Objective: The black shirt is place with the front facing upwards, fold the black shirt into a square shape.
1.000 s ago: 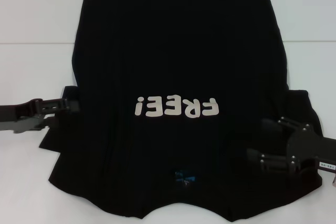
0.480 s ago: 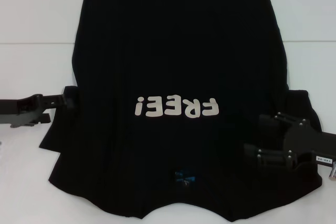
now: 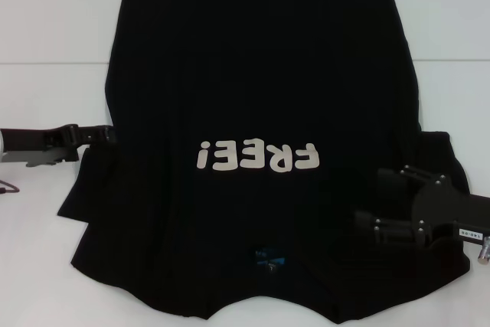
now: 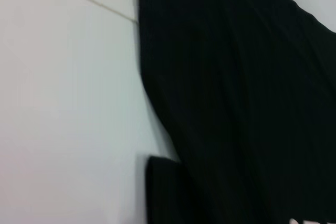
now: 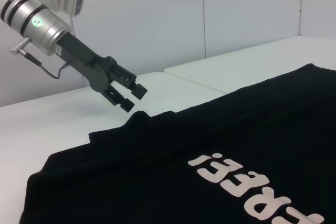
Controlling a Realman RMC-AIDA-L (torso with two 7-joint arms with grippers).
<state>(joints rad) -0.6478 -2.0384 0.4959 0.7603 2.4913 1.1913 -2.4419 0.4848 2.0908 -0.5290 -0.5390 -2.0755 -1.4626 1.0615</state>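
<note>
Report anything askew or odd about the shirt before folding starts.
The shirt lies flat, print up, undamaged. Only its left sleeve looks rumpled, with its top edge lifted beside the open left gripper. The open right gripper hovers over the right sleeve.

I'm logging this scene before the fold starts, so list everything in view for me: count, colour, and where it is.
black shirt: one, black, spread flat front-up across the middle of the table, collar end nearest the robot.
"FREE!" lettering: one print, cream, across the shirt's chest, upside down in the head view.
neck label: one, small, blue, at the collar near the shirt's close edge.
table: one, white, under the shirt, with a seam line running across its far part.
left gripper: one, black, open, low at the shirt's left edge by the sleeve.
right gripper: one, black, open, over the shirt's right sleeve area.
</note>
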